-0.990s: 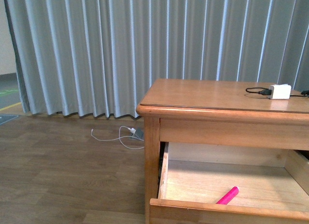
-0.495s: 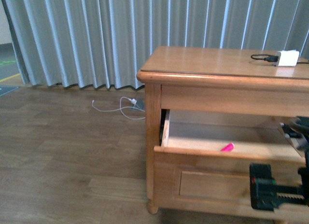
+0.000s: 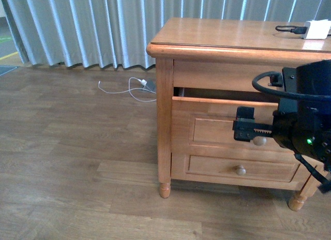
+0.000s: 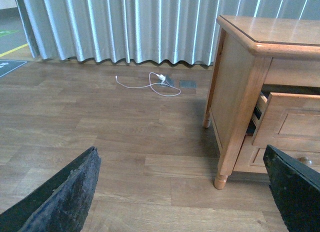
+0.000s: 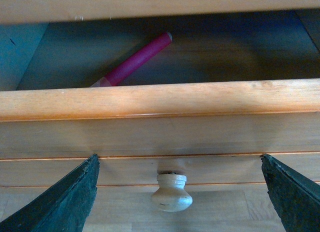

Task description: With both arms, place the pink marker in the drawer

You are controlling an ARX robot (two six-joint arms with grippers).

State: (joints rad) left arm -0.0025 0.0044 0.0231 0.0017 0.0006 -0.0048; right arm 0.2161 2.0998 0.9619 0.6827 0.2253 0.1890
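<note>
While front view hides it, pink marker shows in drawer | both end effectors spread apart

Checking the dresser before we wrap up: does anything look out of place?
Only that the drawer is not fully shut: a narrow gap remains, and the pink marker shows inside it. Nothing looks spilled or damaged.

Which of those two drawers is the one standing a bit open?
The upper drawer, with a dark gap above its front. The pink marker lies inside. The lower drawer sits flush.
</note>
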